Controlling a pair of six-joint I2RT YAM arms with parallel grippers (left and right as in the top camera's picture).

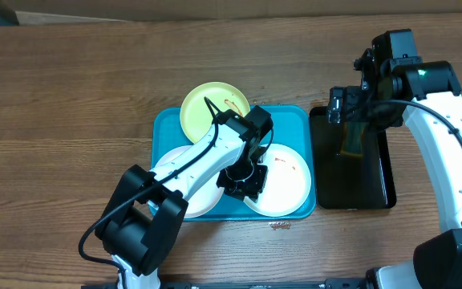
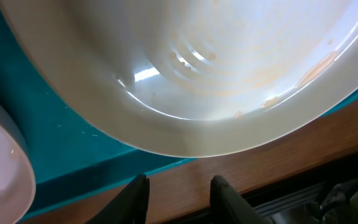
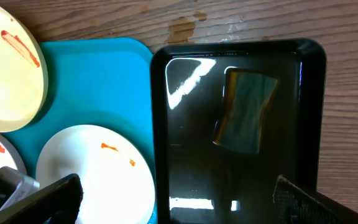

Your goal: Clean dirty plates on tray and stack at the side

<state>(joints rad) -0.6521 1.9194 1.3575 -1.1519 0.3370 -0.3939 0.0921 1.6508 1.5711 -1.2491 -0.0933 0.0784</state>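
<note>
Overhead, left hand (image 1: 243,180) at rim of white plate (image 1: 289,183), turquoise tray (image 1: 293,119)

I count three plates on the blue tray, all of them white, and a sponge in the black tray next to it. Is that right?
Not quite. Only two plates are white; the third plate is pale yellow-green, as the overhead view shows. The rest holds: three on the turquoise tray, sponge in the black tray beside it.

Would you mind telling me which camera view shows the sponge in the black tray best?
The right wrist view: the sponge lies unobstructed in the black tray. Overhead shows it small and dim beside the right arm. The left wrist view does not show it.
</note>
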